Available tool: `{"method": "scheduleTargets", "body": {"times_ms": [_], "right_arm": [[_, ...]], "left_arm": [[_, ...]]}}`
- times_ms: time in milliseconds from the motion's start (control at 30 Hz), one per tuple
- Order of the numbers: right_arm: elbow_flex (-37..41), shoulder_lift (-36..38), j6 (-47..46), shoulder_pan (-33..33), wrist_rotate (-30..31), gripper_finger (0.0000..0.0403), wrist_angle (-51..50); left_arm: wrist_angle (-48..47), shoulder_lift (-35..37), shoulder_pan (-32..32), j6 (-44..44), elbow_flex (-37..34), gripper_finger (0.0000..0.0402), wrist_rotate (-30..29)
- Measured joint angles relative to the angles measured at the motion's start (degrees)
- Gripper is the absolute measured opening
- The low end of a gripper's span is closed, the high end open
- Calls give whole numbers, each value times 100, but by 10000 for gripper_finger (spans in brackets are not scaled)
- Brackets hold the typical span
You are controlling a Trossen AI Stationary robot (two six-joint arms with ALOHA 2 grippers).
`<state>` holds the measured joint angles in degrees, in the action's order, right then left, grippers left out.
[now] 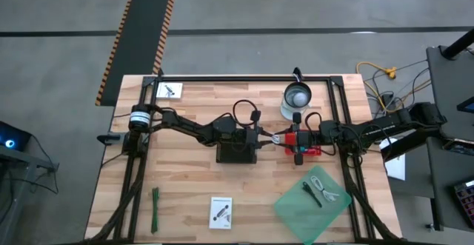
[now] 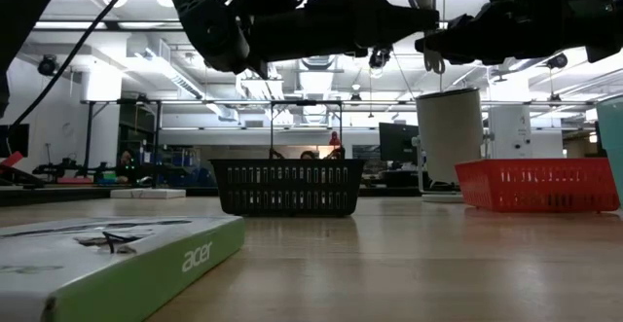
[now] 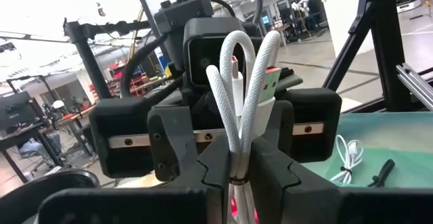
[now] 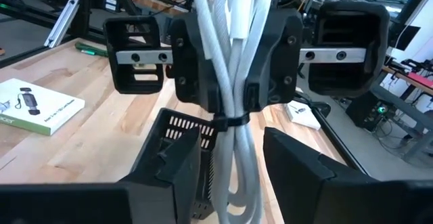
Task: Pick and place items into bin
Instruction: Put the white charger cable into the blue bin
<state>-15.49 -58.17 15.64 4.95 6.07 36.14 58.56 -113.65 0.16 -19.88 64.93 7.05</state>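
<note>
- Currently both arms meet nose to nose above the middle of the table (image 1: 192, 119), between the black basket (image 1: 237, 153) and the red basket (image 1: 309, 152).
- Left gripper (image 3: 236, 173): fingers clamped together on a bundle of white cable (image 3: 245, 88); loops of the bundle stand up between the two grippers.
- Right gripper (image 4: 230, 160): fingers apart, one on each side of the same cable bundle (image 4: 230, 82), not pressed onto it; a black tie binds the bundle near the finger line.
- Black basket sits just below the left gripper; red basket just below the right one, seen from above.
- White cup (image 1: 297, 98) stands beyond the red basket, toward the far edge.
- Green sheet (image 1: 311, 204) lies near the red basket on the near side; on it rest a second white cable (image 1: 323, 184) and a dark stick (image 1: 312, 194).
- Green strip (image 1: 155, 209) and a white card (image 1: 221, 211) lie at the near edge, well apart from the black basket.
- Another white card (image 1: 169, 90) sits at the far left corner.
</note>
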Motion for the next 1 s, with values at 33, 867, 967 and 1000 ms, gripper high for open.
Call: {"method": "scheduleTargets", "body": {"times_ms": [33,867,967,1000], "right_arm": [[0,0,0,0,0,146,-2],[0,0,87,0,3,96,-13],[0,0,99,0,7,82,-13],[0,0,109,0,4,78,-13]], "left_arm": [[0,1,0,0,0,20,0],[-2,9,-1,-2,-2,20,7],[-2,9,-2,-2,-3,20,12],[-2,9,-2,-2,-3,20,11]]}}
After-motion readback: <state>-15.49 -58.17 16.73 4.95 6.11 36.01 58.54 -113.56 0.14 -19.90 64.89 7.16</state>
